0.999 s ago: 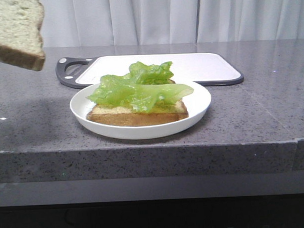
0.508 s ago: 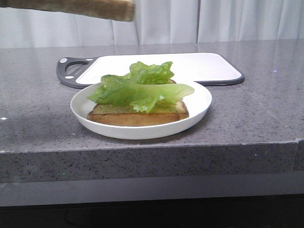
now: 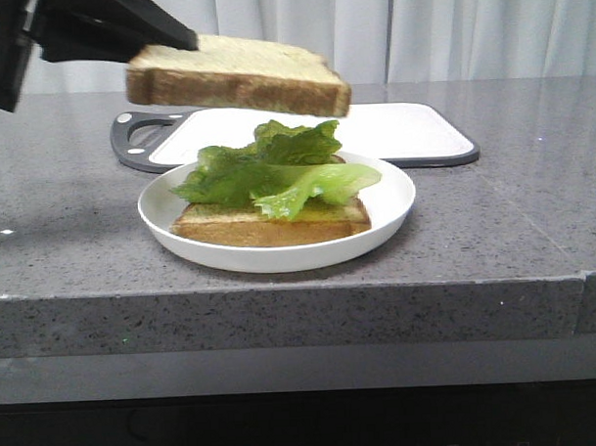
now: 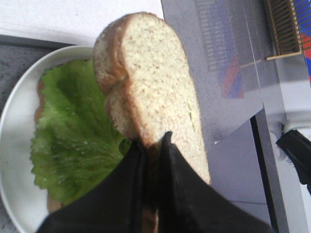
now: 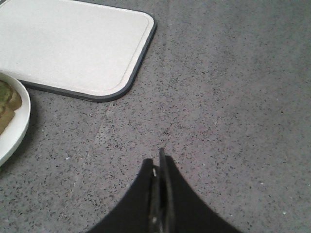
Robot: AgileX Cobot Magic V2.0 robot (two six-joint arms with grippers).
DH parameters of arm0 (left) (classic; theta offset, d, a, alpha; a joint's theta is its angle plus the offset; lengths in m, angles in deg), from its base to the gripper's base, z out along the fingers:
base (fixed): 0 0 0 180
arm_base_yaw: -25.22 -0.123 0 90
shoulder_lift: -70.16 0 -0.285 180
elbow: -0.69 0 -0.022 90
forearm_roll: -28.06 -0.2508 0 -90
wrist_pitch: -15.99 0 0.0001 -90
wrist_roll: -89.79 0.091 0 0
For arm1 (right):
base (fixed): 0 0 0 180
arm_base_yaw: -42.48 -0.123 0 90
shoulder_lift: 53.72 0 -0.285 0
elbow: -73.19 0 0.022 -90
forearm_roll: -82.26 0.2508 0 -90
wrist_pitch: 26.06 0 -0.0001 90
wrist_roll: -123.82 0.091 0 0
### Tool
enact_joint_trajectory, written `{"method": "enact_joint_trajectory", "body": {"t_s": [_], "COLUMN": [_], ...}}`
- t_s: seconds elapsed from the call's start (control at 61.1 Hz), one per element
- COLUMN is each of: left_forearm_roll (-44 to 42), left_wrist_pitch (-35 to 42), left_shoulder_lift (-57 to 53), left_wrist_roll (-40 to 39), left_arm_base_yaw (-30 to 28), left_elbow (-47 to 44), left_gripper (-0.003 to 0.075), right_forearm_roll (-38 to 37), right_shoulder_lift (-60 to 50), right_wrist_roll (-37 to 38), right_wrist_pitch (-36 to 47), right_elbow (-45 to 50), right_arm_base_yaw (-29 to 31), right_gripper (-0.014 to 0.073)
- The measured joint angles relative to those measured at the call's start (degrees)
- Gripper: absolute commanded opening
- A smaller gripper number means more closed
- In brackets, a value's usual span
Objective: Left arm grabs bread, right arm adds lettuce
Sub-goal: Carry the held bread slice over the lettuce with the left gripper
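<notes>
My left gripper (image 3: 179, 41) is shut on a thick slice of bread (image 3: 236, 75) and holds it flat in the air, above the back left of the white plate (image 3: 386, 215). In the left wrist view the fingers (image 4: 154, 145) pinch the bread's (image 4: 155, 77) crust edge. On the plate a green ruffled lettuce leaf (image 3: 272, 175) lies on a second bread slice (image 3: 269, 224); the leaf also shows in the left wrist view (image 4: 73, 136). My right gripper (image 5: 158, 162) is shut and empty over bare grey counter, right of the plate; it is out of the front view.
A white cutting board (image 3: 373, 127) with a dark rim and handle lies behind the plate, also in the right wrist view (image 5: 73, 43). The plate's rim (image 5: 14, 126) is at the edge of the right wrist view. The counter's front edge (image 3: 300, 287) runs close before the plate.
My left gripper has carried the bread from the upper left, rightward and down, turning it flat, to a spot just above the lettuce. The plate and lettuce have not moved.
</notes>
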Motion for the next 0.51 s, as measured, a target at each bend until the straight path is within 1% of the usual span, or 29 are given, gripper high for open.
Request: {"method": "enact_joint_trajectory", "body": {"t_s": [0.377,0.458,0.508], "left_forearm_roll": [-3.39,-3.74,-4.11], "left_wrist_pitch": [-0.48,-0.62,-0.62], "left_shoulder_lift": [4.49,4.49,4.49], "left_wrist_roll": [0.12,0.12,0.12], "left_arm_base_yaw": [0.35,0.35,0.35], "left_elbow": [1.34,1.38,1.48], "left_gripper": [-0.0017,0.0005,0.0032], "right_forearm_roll": [0.23,0.23,0.23], "right_shoulder_lift": [0.0,0.0,0.0], "right_wrist_roll": [0.09,0.09,0.09], "right_wrist_pitch": [0.02,0.22,0.22], "right_elbow": [0.0,0.0,0.0], "right_arm_base_yaw": [0.0,0.0,0.0], "right_gripper": [-0.006,-0.006,-0.006]}}
